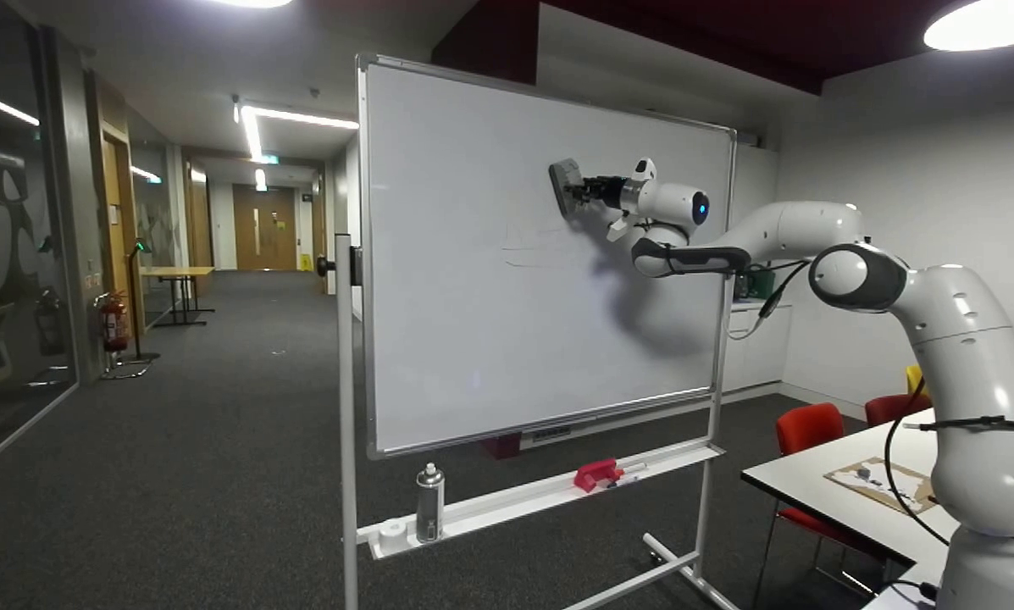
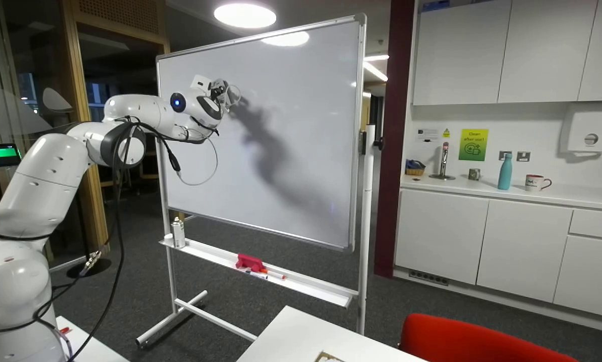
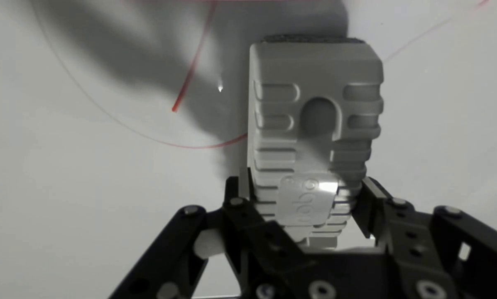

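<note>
A ribbed grey board eraser [image 3: 314, 70] with a dark felt underside is pinched by its long sides between the black fingers of my gripper [image 3: 308, 187]. In an exterior view the eraser [image 1: 562, 188] stands upright at the upper part of the whiteboard [image 1: 473, 339], its felt side facing the surface. Whether the felt fully touches the board I cannot tell. Red pen strokes [image 3: 190, 79] and a thin curved red line [image 3: 182, 146] run beside the eraser in the wrist view. Faint strokes [image 1: 534, 250] show below it in an exterior view.
The wheeled board's lower tray [image 1: 507, 504] carries a spray can [image 1: 430, 504], a white roll [image 1: 393, 534], a red holder [image 1: 595, 474] and markers [image 2: 275, 274]. A white table [image 2: 301, 337] and red chair [image 2: 471, 337] stand in front. Cables [image 2: 117, 216] hang from the arm.
</note>
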`<control>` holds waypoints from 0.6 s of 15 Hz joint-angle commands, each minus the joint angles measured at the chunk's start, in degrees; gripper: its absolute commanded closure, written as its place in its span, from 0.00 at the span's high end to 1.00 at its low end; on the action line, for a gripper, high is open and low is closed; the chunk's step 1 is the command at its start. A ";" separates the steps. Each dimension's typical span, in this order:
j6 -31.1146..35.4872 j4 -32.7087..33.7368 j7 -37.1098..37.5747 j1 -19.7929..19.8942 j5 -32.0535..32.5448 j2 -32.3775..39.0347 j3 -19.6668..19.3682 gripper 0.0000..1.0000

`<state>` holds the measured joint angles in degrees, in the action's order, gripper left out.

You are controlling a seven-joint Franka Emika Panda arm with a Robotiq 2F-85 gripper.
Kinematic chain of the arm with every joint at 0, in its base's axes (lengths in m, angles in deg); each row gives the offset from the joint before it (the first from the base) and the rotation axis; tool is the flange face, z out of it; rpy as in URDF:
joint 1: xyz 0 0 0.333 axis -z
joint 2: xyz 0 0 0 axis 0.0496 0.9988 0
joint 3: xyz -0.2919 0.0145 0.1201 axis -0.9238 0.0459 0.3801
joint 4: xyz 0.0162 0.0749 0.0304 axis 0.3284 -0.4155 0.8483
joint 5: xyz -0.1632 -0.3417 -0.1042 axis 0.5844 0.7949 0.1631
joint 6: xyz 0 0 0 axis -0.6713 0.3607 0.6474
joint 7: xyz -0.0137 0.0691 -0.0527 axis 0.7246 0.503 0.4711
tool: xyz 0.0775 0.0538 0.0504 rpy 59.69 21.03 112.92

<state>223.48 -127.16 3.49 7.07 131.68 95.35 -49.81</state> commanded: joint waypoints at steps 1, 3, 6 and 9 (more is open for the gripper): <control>-4.24 4.54 0.26 1.66 -1.32 2.74 0.41 0.34; -4.47 5.39 0.59 2.50 -2.95 2.87 -0.14 0.34; -4.35 6.66 0.68 3.74 -6.51 2.93 -1.12 0.34; -4.34 8.31 0.23 4.61 -10.37 3.25 -2.37 0.34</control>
<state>223.29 -124.51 3.55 10.32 124.53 95.80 -50.48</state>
